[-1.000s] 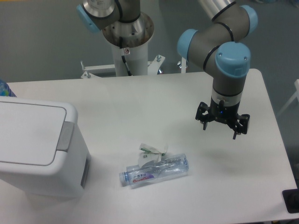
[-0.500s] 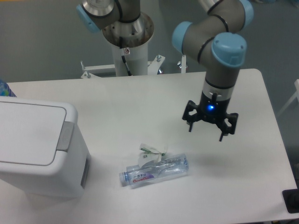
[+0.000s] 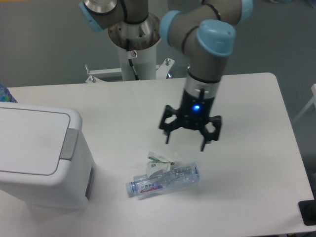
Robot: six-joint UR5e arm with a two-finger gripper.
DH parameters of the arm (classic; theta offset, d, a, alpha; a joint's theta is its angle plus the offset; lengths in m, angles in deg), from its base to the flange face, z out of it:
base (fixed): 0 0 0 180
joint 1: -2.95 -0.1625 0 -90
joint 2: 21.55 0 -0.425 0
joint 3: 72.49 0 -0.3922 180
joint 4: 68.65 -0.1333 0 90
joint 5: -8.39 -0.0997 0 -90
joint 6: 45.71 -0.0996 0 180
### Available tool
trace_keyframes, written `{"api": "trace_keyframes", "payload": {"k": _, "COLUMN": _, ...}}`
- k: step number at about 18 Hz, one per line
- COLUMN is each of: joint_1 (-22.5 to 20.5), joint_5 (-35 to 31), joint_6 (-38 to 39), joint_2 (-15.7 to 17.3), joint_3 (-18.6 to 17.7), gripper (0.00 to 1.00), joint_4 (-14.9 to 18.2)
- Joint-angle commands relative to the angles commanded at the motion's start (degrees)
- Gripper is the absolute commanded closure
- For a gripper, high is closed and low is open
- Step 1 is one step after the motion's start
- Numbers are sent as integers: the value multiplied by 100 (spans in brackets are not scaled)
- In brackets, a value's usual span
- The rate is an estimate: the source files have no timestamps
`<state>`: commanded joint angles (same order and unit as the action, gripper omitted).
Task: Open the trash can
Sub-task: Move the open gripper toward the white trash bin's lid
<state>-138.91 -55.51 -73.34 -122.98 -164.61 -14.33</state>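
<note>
White trash can (image 3: 42,158) sits at the table's (image 3: 118,106) left edge, lid flat and closed, grey push tab (image 3: 68,144) on the lid's right edge. Gripper (image 3: 185,140) hangs above mid-table with its 2 fingers spread apart, holding nothing, blue light lit on the wrist. Crushed clear bottle (image 3: 164,180) lies just below it, well apart from the can.

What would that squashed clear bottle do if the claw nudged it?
The crushed bottle looks empty and thin-walled, so it is probably very light and would likely skid across the smooth table. Being flattened, it seems less apt to roll. Squeezed by the open gripper, it would probably buckle further.
</note>
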Motion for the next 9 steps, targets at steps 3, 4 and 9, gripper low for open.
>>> {"api": "trace_keyframes", "payload": {"k": 3, "joint_1": 290, "joint_5": 168, "joint_6": 703, "joint_2": 26, "joint_3": 308, "gripper": 0, "joint_4": -9}}
{"api": "trace_keyframes", "payload": {"k": 4, "joint_1": 395, "joint_5": 168, "joint_6": 836, "joint_2": 35, "joint_3": 378, "gripper": 0, "joint_4": -9}}
{"api": "trace_keyframes", "payload": {"k": 9, "joint_1": 827, "joint_5": 168, "joint_6": 1022, "joint_2": 114, "joint_3": 423, "gripper": 0, "joint_4": -9}}
